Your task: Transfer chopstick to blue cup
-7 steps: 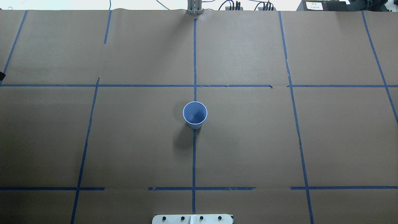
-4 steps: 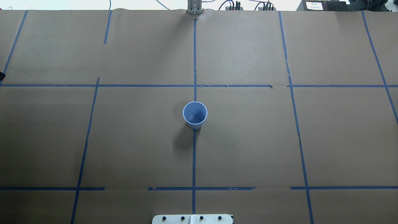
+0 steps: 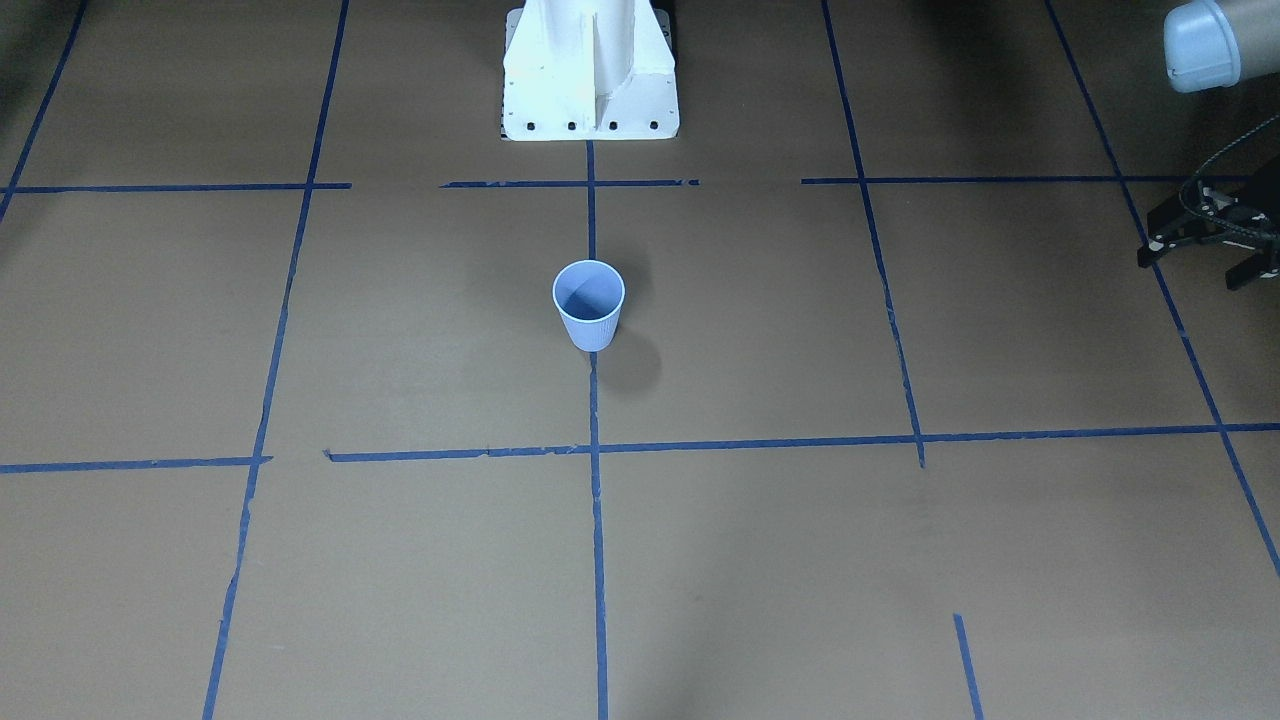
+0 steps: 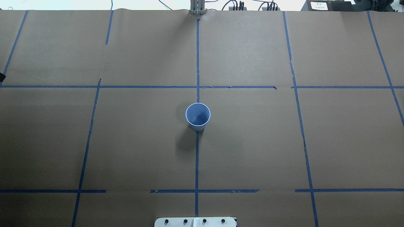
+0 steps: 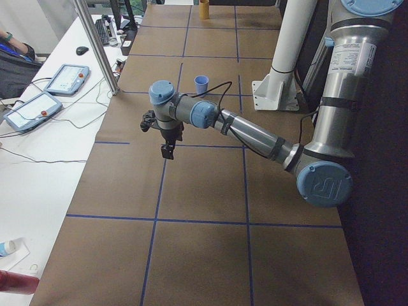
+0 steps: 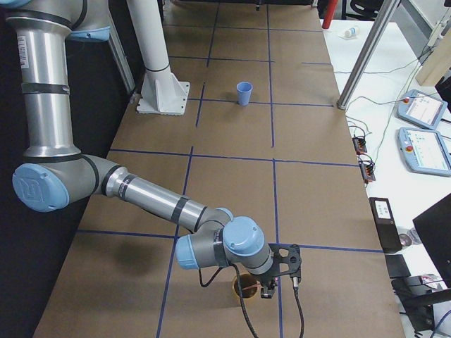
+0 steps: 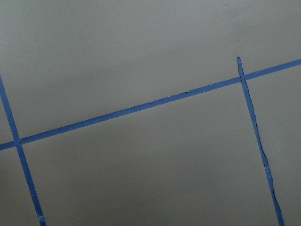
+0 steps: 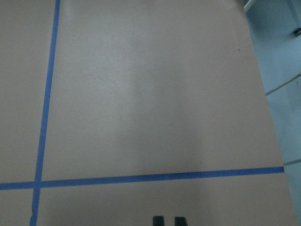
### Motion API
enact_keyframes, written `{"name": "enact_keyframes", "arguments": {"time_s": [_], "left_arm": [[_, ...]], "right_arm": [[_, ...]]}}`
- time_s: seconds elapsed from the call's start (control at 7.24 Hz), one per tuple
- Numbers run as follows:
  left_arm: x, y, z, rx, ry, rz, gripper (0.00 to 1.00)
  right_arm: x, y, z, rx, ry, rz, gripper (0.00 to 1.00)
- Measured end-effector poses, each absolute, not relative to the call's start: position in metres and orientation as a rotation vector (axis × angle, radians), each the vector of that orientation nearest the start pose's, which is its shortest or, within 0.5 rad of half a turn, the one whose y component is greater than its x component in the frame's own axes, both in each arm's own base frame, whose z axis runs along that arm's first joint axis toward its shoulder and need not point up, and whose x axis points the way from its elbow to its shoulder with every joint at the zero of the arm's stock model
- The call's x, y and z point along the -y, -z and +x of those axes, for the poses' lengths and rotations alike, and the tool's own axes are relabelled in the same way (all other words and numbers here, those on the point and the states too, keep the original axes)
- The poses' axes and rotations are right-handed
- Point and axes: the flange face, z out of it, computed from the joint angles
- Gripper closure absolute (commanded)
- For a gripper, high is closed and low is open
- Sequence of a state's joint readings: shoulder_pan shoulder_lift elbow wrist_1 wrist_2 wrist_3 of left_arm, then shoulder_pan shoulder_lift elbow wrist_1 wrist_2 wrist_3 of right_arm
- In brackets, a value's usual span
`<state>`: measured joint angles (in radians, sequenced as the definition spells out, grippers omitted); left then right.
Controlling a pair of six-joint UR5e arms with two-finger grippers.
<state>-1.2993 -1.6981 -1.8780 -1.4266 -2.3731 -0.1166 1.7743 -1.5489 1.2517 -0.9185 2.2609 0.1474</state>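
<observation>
The blue cup (image 4: 198, 116) stands upright mid-frame on brown paper (image 4: 252, 148) gridded with blue tape (image 4: 196, 157); the chopstick I cannot make out. The left gripper (image 3: 1197, 268), at the front view's right edge, has its jaws spread; the right gripper (image 8: 168, 220) has its jaws nearly pressed together. Teach pendants (image 6: 421, 109) lie on a white bench (image 6: 394, 84).

Blue cup (image 3: 590, 325) ribbed, matt; table (image 4: 252, 142) covered in matt brown paper; tape lines (image 4: 197, 157) smooth.
</observation>
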Motion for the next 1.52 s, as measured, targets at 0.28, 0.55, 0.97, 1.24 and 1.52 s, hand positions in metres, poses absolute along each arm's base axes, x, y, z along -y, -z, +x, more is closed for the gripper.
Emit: {"name": "enact_keyframes", "arguments": {"time_s": [0.28, 0.55, 0.97, 1.24, 1.52], "left_arm": [[0.523, -0.456, 0.082, -0.837, -0.259, 0.115, 0.0], [0.522, -0.455, 0.082, -0.838, -0.251, 0.112, 0.0], [0.522, -0.454, 0.082, -0.84, -0.245, 0.114, 0.0], [0.522, -0.453, 0.081, -0.84, -0.245, 0.115, 0.0], [0.515, -0.464, 0.079, -0.833, -0.21, 0.085, 0.0]], "right_arm": [[0.476, -0.706, 0.205, 0.652, -0.235, 0.476, 1.0], [0.469, -0.659, 0.237, 0.645, -0.267, 0.56, 1.0], [0.457, -0.614, 0.248, 0.676, -0.299, 0.546, 1.0], [0.475, -0.587, 0.214, 0.752, -0.252, 0.472, 1.0], [0.512, -0.55, 0.136, 0.825, -0.11, 0.388, 1.0]]}}
